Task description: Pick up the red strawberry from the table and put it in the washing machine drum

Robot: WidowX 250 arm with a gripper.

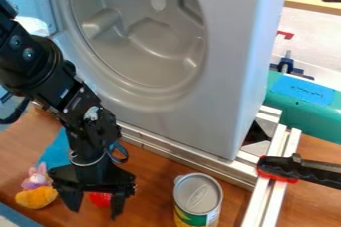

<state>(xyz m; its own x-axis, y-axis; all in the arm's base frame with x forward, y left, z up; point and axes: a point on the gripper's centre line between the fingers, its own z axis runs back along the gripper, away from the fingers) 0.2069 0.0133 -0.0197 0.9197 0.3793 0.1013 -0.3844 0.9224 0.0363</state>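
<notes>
Gripper (93, 202), black: jaws wide, tips down. Red object (100, 199): seen between them, partly hidden; long axis and contact cannot be told. Orange toy (36, 198), pink rabbit (37, 177): to one side. Can (198, 197): upright, opposite side, farther off on tabletop (152, 172).

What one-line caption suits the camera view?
Gripper, fingers open, a red object seen between them; bunny toy and can on either side, large grey panel behind.
</notes>
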